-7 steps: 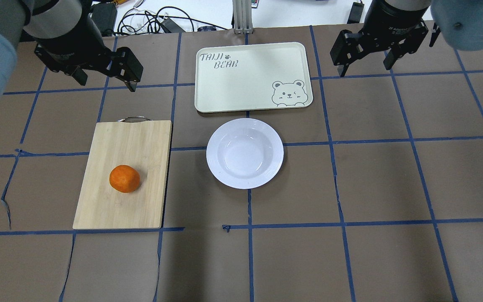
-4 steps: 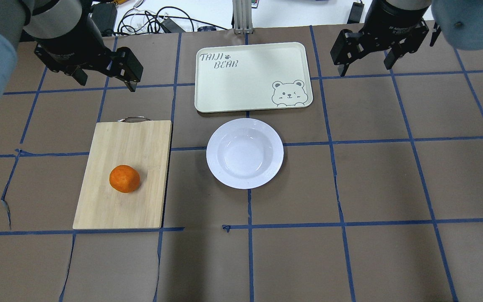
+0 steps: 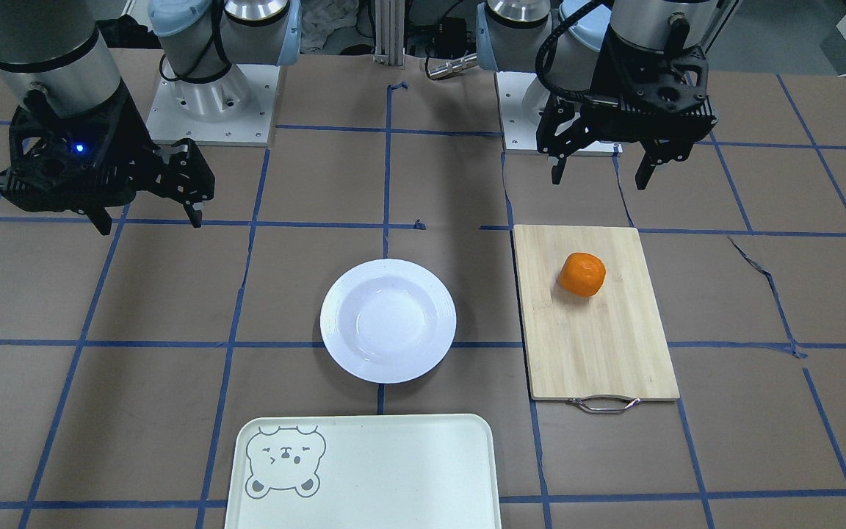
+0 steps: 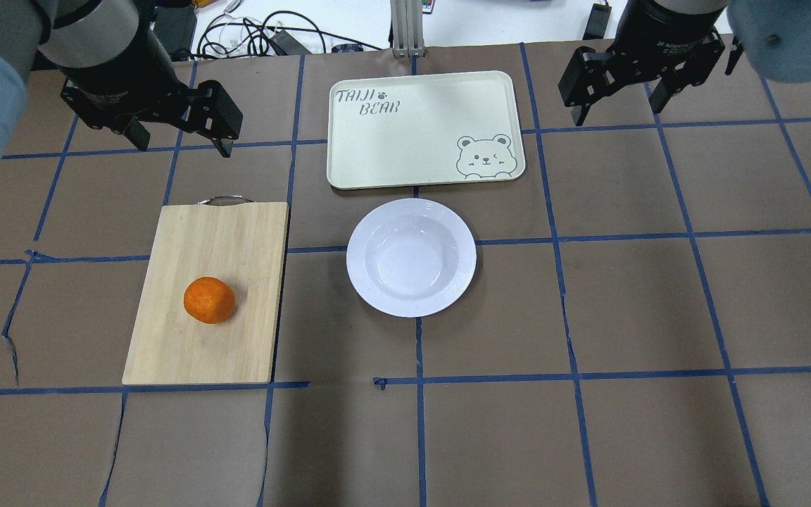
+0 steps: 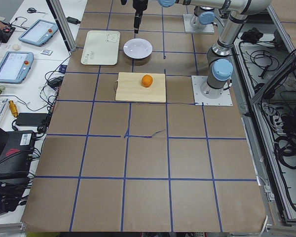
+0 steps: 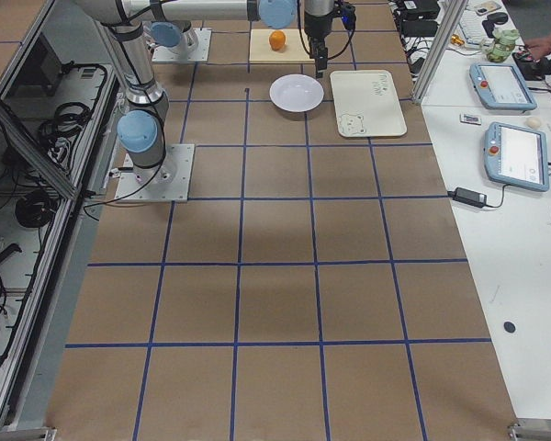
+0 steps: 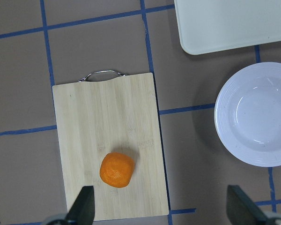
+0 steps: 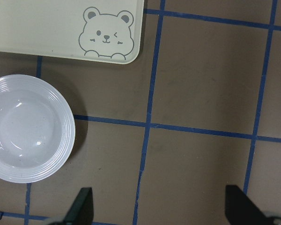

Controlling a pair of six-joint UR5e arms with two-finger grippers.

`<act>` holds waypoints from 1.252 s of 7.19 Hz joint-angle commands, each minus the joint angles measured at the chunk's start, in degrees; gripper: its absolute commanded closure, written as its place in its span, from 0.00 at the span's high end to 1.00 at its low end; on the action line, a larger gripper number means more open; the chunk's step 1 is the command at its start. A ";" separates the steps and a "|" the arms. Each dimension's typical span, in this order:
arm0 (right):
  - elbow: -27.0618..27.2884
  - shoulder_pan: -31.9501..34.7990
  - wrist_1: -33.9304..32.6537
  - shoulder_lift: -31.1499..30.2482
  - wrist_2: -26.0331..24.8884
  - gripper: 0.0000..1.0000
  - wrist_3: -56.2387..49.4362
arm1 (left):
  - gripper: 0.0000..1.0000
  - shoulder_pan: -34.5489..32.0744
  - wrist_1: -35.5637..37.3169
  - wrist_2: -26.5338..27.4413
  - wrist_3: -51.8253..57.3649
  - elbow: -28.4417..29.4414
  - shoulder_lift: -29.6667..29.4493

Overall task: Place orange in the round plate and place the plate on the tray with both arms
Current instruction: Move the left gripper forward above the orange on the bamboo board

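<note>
Here's the orange [image 4: 209, 300] on the cutting board [image 4: 215, 232], well apart from the round plate [image 4: 362, 257]; plate sits empty mid-table, just beside the tray [image 4: 419, 141]. L gripper [image 4: 184, 143] hovers beyond the board, jaws wide apart; R gripper [image 4: 617, 113] near the tray's corner, jaws apart too, nothing held. Orange: prob. light, firm-ish, rolls; pinch across its middle, gently. Plate: glossy, rigid, breakable, slippery; grip opposite rim edges, one arm each.

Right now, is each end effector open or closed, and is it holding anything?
Left end effector: open, empty.
Right end effector: open, empty.
</note>
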 commanded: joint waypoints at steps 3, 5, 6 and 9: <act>0.39 0.04 -0.06 0.00 0.15 1.00 0.04 | 1.00 2.75 -3.25 -1.41 -2.50 0.00 -0.37; 0.48 0.04 -0.06 -0.09 0.15 1.00 0.04 | 1.00 2.93 -4.13 -1.32 -2.49 -0.09 -0.45; 0.48 0.04 -0.06 -0.09 0.15 1.00 -0.05 | 1.00 3.01 -4.31 -1.32 -2.49 -0.09 -0.63; 0.48 0.04 0.03 -0.09 0.15 1.00 -0.40 | 1.00 3.10 -6.85 -1.14 -2.49 -1.48 -1.07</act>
